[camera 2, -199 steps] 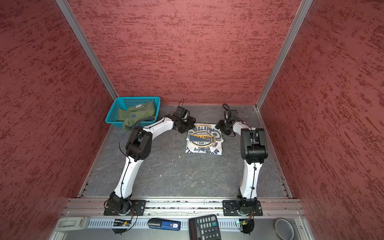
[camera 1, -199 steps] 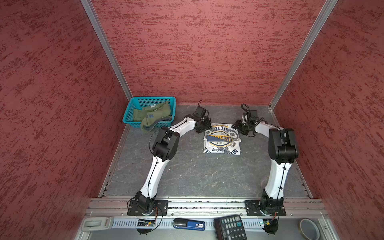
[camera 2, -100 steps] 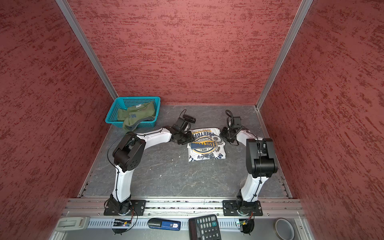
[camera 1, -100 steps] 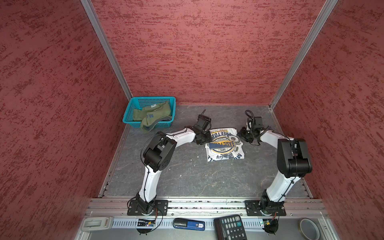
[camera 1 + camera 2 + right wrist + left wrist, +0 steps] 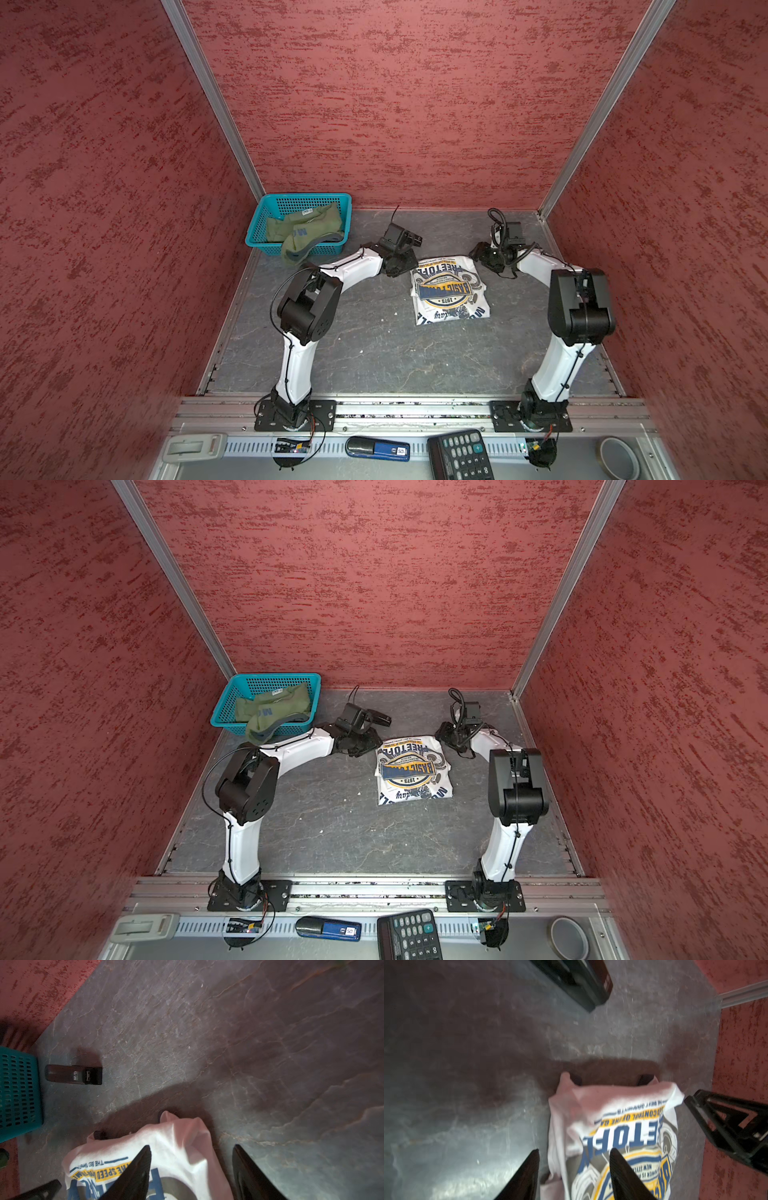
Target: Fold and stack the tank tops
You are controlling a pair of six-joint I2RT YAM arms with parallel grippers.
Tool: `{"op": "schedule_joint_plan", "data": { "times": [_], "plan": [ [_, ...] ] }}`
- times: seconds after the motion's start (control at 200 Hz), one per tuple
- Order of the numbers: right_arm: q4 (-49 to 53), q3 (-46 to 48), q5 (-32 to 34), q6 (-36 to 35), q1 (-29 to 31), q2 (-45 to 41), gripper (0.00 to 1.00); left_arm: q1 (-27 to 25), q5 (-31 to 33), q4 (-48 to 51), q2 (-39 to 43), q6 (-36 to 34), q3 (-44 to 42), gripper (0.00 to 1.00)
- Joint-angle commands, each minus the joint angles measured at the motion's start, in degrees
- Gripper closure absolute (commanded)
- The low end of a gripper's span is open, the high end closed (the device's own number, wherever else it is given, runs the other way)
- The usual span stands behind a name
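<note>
In both top views your white tank top point(image 5: 449, 291) lay folded on the table point(image 5: 374, 353), toward the back; the olive tank top point(image 5: 309, 226) sat in the teal basket point(image 5: 303, 203), spilling over its rim. Left wrist view: your left gripper point(image 5: 574, 1151) stood spread astride the white tank top's edge. Right wrist view: your right gripper point(image 5: 192, 1145) spread likewise, pinching nothing
</note>
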State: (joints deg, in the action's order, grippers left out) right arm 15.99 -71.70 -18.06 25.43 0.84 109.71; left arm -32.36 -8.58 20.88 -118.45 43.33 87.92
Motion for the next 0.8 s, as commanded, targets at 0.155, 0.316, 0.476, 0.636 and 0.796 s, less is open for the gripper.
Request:
{"op": "schedule_joint_plan", "data": {
  "times": [0.155, 0.316, 0.476, 0.636, 0.796],
  "plan": [
    [1.0, -4.1, -0.7, -1.4, 1.1, 5.1, 0.5, -0.7, -2.8, 0.0, -7.9, -2.4, 6.9, 0.5],
    [1.4, -5.3, 0.8, -1.6, 1.3, 6.1, 0.74, -0.4, -0.9, 0.6, -10.0, -2.6, 9.4, 0.68],
    [1.9, -6.5, 2.8, -1.6, 1.3, 5.9, 0.9, 0.5, 2.1, -0.4, -9.7, -1.9, 9.6, 0.95],
    [1.9, -7.0, 5.5, -1.0, 1.2, 7.0, 1.0, 1.8, 3.0, -1.3, -10.2, 0.2, 9.3, 1.0],
    [2.2, -7.9, 8.1, -0.9, 1.2, 10.0, 1.0, 2.8, 3.0, 0.7, -12.8, 2.0, 9.7, 0.99]
  ]
}}
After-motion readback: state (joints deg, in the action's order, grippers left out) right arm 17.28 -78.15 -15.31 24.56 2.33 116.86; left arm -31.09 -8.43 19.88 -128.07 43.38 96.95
